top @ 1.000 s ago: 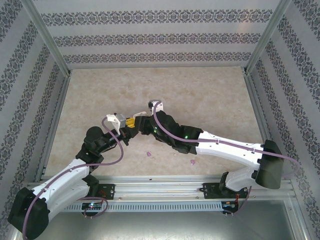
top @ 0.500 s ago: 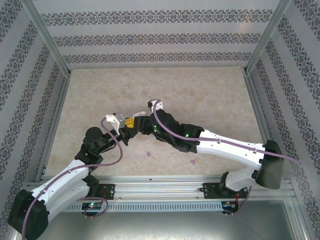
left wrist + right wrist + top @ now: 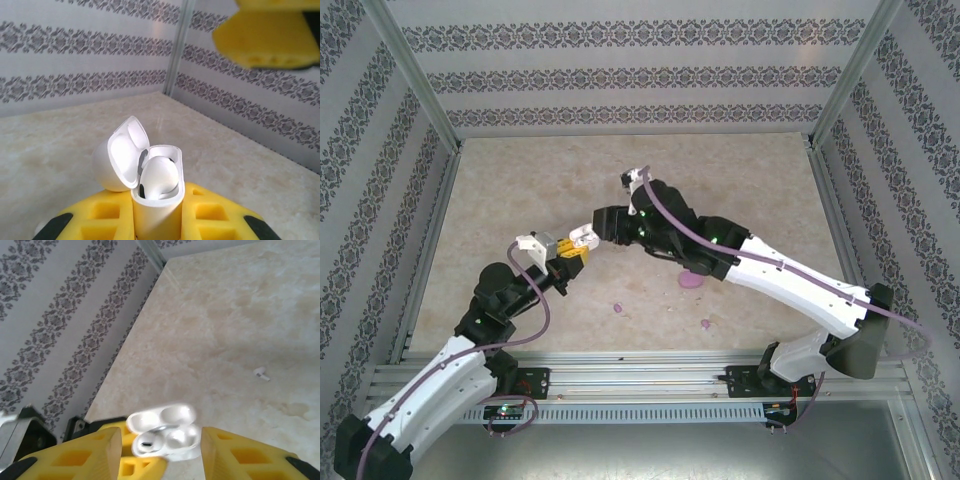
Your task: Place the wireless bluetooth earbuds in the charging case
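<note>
My left gripper (image 3: 156,222) is shut on the white charging case (image 3: 156,210), which stands upright between its yellow fingers (image 3: 102,220) with the lid swung open. One white earbud (image 3: 159,177) sits in the case. My right gripper (image 3: 160,440) hovers just above the case (image 3: 167,437), open, its yellow fingers (image 3: 75,455) apart on either side and holding nothing. A second white earbud (image 3: 261,373) lies loose on the table. In the top view both grippers (image 3: 570,256) (image 3: 588,236) meet left of the table's centre. Two lilac earbuds (image 3: 617,308) (image 3: 706,323) lie near the front.
A lilac pebble-shaped case (image 3: 690,281) lies on the beige table (image 3: 740,180) under my right forearm. Patterned walls and metal posts (image 3: 420,90) enclose the table. An aluminium rail (image 3: 640,375) runs along the near edge.
My right gripper's jaws have spread apart over the case and its arm has lifted, uncovering the lilac case. My left gripper has shifted slightly left with the white case.
</note>
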You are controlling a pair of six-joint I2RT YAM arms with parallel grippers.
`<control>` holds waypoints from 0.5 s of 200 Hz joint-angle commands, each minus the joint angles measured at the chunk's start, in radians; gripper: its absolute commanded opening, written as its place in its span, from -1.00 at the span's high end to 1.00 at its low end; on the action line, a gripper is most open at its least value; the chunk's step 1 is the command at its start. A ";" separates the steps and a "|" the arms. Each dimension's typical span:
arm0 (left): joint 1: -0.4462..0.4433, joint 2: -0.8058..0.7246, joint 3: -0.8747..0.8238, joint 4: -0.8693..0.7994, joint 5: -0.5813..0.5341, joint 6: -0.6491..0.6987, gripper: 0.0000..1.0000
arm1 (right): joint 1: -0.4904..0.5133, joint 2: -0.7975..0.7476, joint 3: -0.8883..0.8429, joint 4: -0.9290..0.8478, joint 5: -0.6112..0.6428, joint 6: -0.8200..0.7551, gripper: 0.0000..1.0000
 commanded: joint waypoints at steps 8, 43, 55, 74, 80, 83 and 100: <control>-0.007 -0.088 0.063 -0.301 -0.077 0.027 1.00 | -0.088 0.077 0.050 -0.154 -0.093 -0.043 0.09; -0.008 -0.178 0.092 -0.463 -0.127 0.022 1.00 | -0.149 0.240 0.108 -0.180 -0.175 -0.102 0.08; -0.007 -0.203 0.090 -0.481 -0.137 0.010 1.00 | -0.152 0.322 0.163 -0.205 -0.188 -0.161 0.08; -0.008 -0.225 0.087 -0.499 -0.139 -0.006 1.00 | -0.158 0.473 0.292 -0.277 -0.199 -0.256 0.07; -0.008 -0.227 0.086 -0.505 -0.136 -0.011 1.00 | -0.159 0.523 0.339 -0.300 -0.203 -0.284 0.06; -0.008 -0.227 0.086 -0.506 -0.135 -0.011 1.00 | -0.159 0.548 0.359 -0.314 -0.202 -0.296 0.06; -0.008 -0.225 0.085 -0.514 -0.126 -0.020 1.00 | -0.162 0.687 0.504 -0.390 -0.203 -0.365 0.04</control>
